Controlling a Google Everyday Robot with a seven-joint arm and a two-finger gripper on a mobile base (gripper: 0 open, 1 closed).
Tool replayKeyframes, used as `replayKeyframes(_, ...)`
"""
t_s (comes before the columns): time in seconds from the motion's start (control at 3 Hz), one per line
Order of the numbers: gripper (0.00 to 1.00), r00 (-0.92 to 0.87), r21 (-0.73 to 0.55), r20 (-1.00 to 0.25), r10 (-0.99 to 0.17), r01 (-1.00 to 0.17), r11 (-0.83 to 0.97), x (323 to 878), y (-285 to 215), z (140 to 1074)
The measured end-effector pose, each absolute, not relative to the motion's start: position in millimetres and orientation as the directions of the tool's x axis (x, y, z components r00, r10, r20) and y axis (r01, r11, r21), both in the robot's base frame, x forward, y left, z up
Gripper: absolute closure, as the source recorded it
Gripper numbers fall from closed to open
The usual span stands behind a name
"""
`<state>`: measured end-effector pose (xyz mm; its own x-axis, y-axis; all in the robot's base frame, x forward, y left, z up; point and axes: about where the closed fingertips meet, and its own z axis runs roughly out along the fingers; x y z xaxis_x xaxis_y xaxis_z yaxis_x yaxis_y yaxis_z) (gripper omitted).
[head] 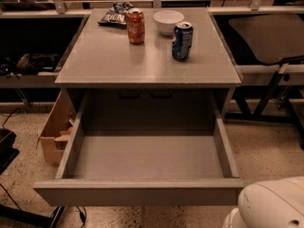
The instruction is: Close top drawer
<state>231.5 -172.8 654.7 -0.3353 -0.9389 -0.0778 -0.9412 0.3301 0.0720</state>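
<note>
Nearest, your arm's white shell [275, 205] fills the lower right (gripper out of view, so I cannot tell its state). Ahead, the top drawer [137, 193] stands pulled far out of the cabinet [118, 61]; farther back on top stand a blue can [182, 41], red can [136, 26] and white bowl [168, 21].

A speckled floor [266, 146] fills the lower edges of the frame, and an open cardboard box [53, 132] stands on it at the left, just beside the grey cabinet [142, 56]. Dark tables [268, 34] on metal legs [271, 90] flank the cabinet at upper left and right, under dim, warm light.
</note>
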Motion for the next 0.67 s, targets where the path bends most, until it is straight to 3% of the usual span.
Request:
replayKeyframes(0.33,0.84,-0.291,0.014,-0.125,-0.949,-0.957,0.291,251,-165,621)
replayKeyframes(0.67,1.0,-0.263,-0.078,-0.168,-0.95,-0.957,0.278,288,-158,595)
